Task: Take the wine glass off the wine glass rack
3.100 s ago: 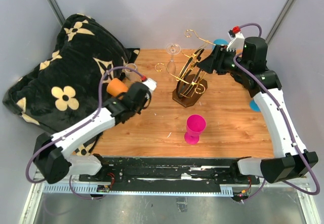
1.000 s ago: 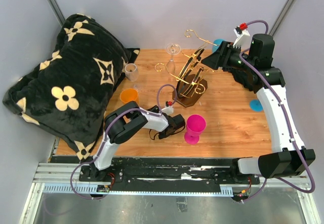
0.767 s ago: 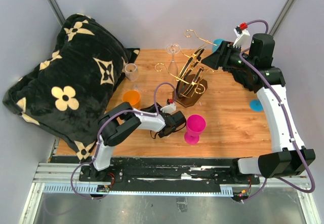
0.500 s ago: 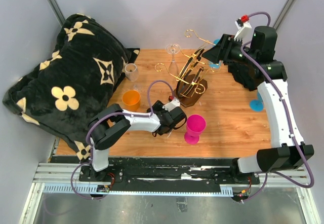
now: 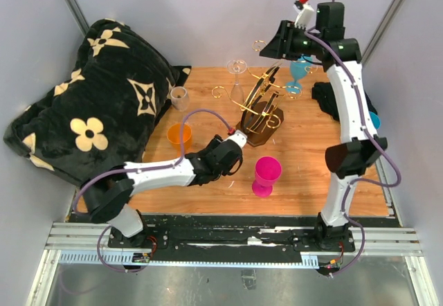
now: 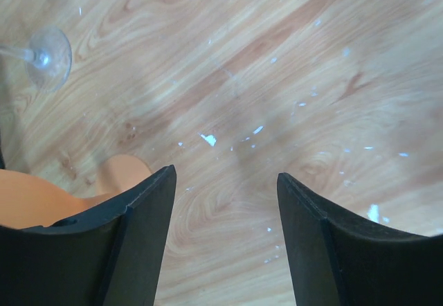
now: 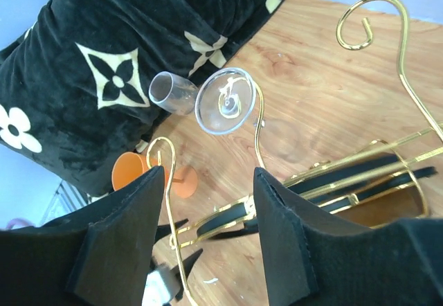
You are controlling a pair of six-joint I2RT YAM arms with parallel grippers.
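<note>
The wine glass rack (image 5: pixel 257 115) stands mid-table, its gold scroll arms (image 7: pixel 360 174) rising from a dark base. A clear wine glass (image 5: pixel 237 70) hangs upside down on a left arm, its round foot (image 7: pixel 225 102) on top. High above the rack's back my right gripper (image 5: pixel 275 45) hovers open, pointing mostly left. Nothing sits between its fingers, and the glass is lower, apart from them (image 7: pixel 210 174). My left gripper (image 5: pixel 234 159) lies low over the wood just left of the rack's base, open and empty (image 6: pixel 225 174).
A pink goblet (image 5: pixel 265 176) stands in front of the rack. An orange goblet (image 5: pixel 179 134) and a clear glass (image 5: pixel 180 97) stand left, by the black flowered pillow (image 5: pixel 90 112). A blue goblet (image 5: pixel 300 70) stands behind the rack, another blue one (image 5: pixel 374 120) at the right.
My right arm has swung toward the table's back to stand over the rack. My left gripper has opened wider and reached further toward the rack's base.
</note>
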